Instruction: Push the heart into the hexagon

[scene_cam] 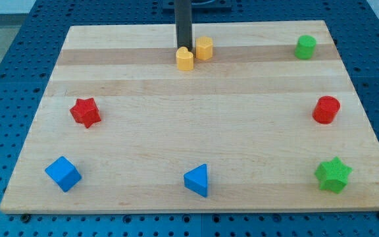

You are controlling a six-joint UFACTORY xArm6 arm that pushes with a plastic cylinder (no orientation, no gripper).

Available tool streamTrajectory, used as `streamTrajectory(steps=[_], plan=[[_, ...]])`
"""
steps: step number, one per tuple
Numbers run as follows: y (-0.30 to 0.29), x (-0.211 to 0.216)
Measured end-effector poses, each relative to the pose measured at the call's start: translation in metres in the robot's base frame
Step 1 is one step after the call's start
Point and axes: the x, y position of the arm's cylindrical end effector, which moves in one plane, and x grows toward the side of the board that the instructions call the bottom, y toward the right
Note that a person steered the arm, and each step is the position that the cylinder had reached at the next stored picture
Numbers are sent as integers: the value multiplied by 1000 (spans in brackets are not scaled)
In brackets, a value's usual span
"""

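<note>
A yellow heart block (185, 59) lies near the view's top centre of the wooden board (196, 131). A yellow hexagon block (204, 48) sits just to its upper right, touching it or nearly so. My tip (183, 49) is the lower end of the dark rod that comes down from the view's top. It stands right behind the heart, at its upper edge, and to the left of the hexagon.
A green cylinder-like block (304, 47) is at the top right. A red cylinder (326, 109) is at the right. A green star (333, 174) is at the bottom right. A blue triangle (197, 180) is at the bottom centre. A blue cube (63, 174) is at the bottom left. A red star (85, 112) is at the left.
</note>
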Motion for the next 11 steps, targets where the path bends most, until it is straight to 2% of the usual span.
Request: streamTrajectory(steps=[3, 5, 6, 8, 11], plan=[[-65, 4], [-42, 48], [-30, 53], [4, 37], [19, 29]])
